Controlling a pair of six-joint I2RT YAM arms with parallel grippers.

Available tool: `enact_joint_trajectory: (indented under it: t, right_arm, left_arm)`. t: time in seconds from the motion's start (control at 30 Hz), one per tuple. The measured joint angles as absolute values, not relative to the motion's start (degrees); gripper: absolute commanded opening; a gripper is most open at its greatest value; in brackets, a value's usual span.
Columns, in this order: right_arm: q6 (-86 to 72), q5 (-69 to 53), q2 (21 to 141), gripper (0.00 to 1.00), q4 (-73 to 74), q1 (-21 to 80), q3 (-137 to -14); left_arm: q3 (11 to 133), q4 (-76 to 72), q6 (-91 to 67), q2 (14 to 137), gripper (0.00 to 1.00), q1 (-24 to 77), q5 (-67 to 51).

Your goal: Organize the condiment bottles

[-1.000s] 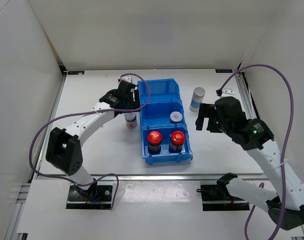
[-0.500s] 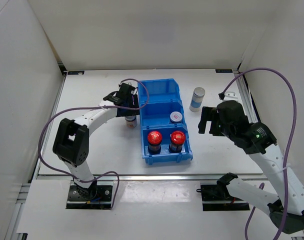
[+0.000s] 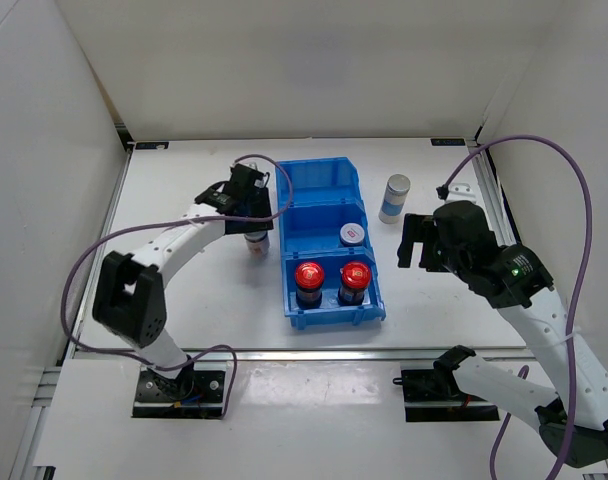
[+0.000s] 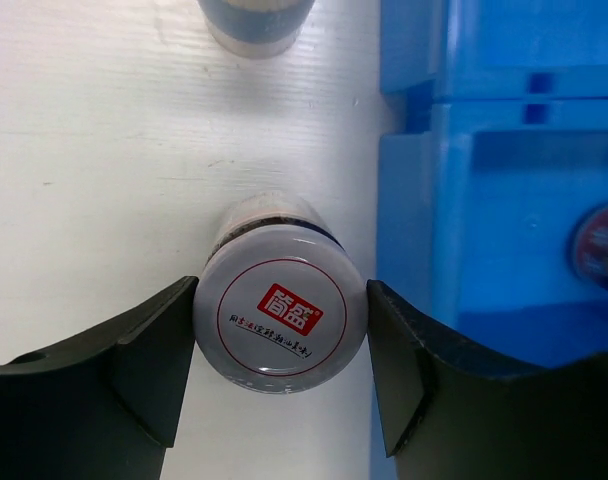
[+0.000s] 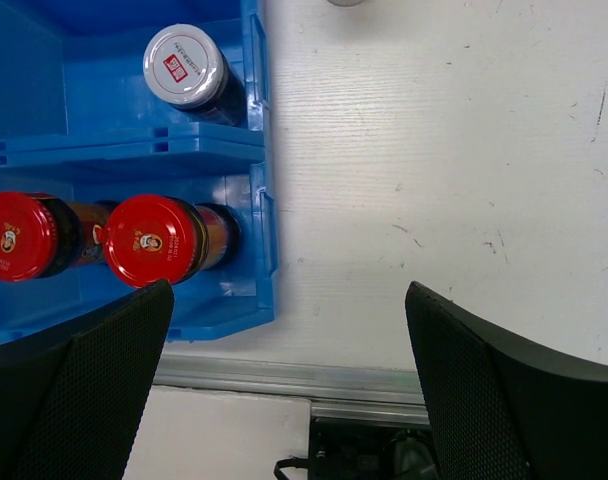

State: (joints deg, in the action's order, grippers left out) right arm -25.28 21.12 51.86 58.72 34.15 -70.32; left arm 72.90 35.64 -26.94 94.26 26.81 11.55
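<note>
Six bottles [image 3: 308, 275] [image 3: 355, 275] [image 3: 352, 233] [image 3: 395, 187] [image 4: 281, 310] [image 4: 256, 22], one bin [image 3: 319, 190]

Two red-capped bottles [image 5: 154, 240], white-lidded bottle [image 5: 186, 65] in blue bin [image 5: 259, 180], claw [image 5: 289, 290] spread wide

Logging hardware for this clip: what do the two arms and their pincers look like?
The left arm and right arm are white tubular links with bulky black joints, on black base plates. A thin purple cable loops along each. The right wrist shows a small green light. The left pincer and right pincer have broad, dark, flat fingers.

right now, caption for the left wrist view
Left tool grips a white-lidded bottle upright beside the blue bin.
</note>
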Motion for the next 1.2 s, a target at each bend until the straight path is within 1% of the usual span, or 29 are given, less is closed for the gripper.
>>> enact_joint_trajectory:
  t: [0.1, 0.2, 0.37, 0.47, 0.57, 0.77, 0.9, 0.97, 1.07, 1.1, 1.13, 1.17, 1.2]
  right_arm:
    - [-25.23, 21.34, 51.86, 1.0, 59.09, 34.15, -70.32]
    - [-25.23, 21.61, 51.79, 1.0, 59.55, 34.15, -70.32]
    - [-25.23, 21.98, 51.57, 1.0, 59.96, 34.15, -70.26]
    - [-25.23, 22.02, 51.44, 1.0, 59.99, 34.15, -70.22]
    - [-25.21, 22.26, 51.35, 1.0, 60.05, 34.15, -70.08]
    - [-25.21, 22.41, 50.94, 1.0, 60.64, 34.15, -69.54]
    - [-25.02, 22.72, 50.26, 1.0, 61.45, 34.15, -69.54]
    - [-25.02, 22.96, 50.13, 1.0, 61.71, 34.15, -69.54]
    - [-24.99, 23.29, 50.28, 1.0, 61.76, 34.15, -69.54]
    - [-24.99, 23.33, 50.37, 1.0, 61.78, 34.15, -69.54]
    - [-24.99, 23.49, 50.59, 1.0, 61.82, 34.15, -69.54]
    - [-24.99, 23.66, 50.87, 1.0, 61.82, 34.15, -69.54]
    - [-24.99, 23.9, 51.44, 1.0, 61.84, 34.15, -69.54]
  left_arm:
    - [75.05, 38.35, -27.07, 89.52, 0.11, 27.86, 13.93]
    - [80.53, 39.55, -27.03, 85.54, 0.11, 30.85, 17.58]
    - [89.47, 37.93, -27.4, 83.74, 0.11, 36.07, 18.74]
    - [92.4, 37.1, -27.83, 86.19, 0.11, 38.3, 18.41]
    - [92.6, 36.97, -28.58, 90.91, 0.11, 39.64, 17.58]
    - [90.32, 37.06, -29.23, 102.13, 0.11, 40.77, 16.43]
    - [88.27, 37.3, -29.58, 105.97, 0.12, 40.86, 15.62]
    - [87.72, 37.26, -29.69, 106.65, 0.15, 40.86, 15.44]
    - [87.64, 36.77, -29.87, 107.28, 0.27, 40.84, 15.31]
    - [87.64, 36.38, -29.87, 107.5, 0.37, 40.84, 15.22]
    - [87.64, 35.94, -29.89, 107.68, 0.54, 40.84, 15.07]
    - [87.64, 35.57, -29.91, 107.92, 0.6, 40.86, 14.9]
    - [87.64, 35.29, -29.87, 108.07, 0.7, 40.86, 14.72]
